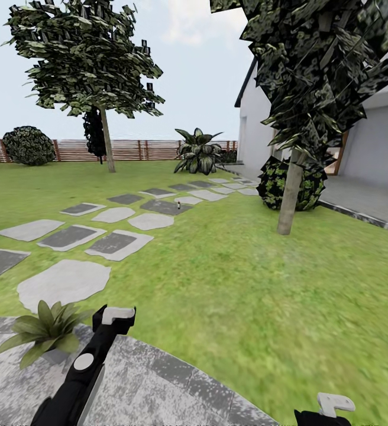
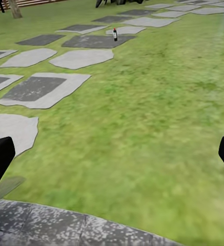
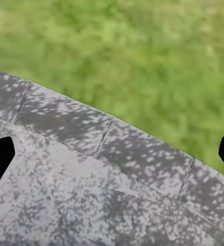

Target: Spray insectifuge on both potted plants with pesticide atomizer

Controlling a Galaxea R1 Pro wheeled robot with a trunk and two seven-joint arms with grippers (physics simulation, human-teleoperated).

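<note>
Nothing sprayed yet — pesticide atomizer (image 2: pixel 115 34) stands untouched on a distant stepping stone (image 2: pixel 94 41). Left gripper (image 2: pixel 112 154) and right gripper (image 3: pixel 112 154) both spread wide, empty. One potted plant (image 1: pixel 45 331) on the patio (image 1: pixel 158 384), beside the left arm.

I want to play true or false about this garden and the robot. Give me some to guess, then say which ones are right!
1. The pesticide atomizer stands on a stepping stone. True.
2. The left gripper is holding the atomizer. False: it is open and holds nothing.
3. A potted plant sits on the grey patio beside the left arm. True.
4. The fence at the back is white brick. False: it is brown wooden slats.
5. The right gripper hangs over the patio edge. True.
</note>
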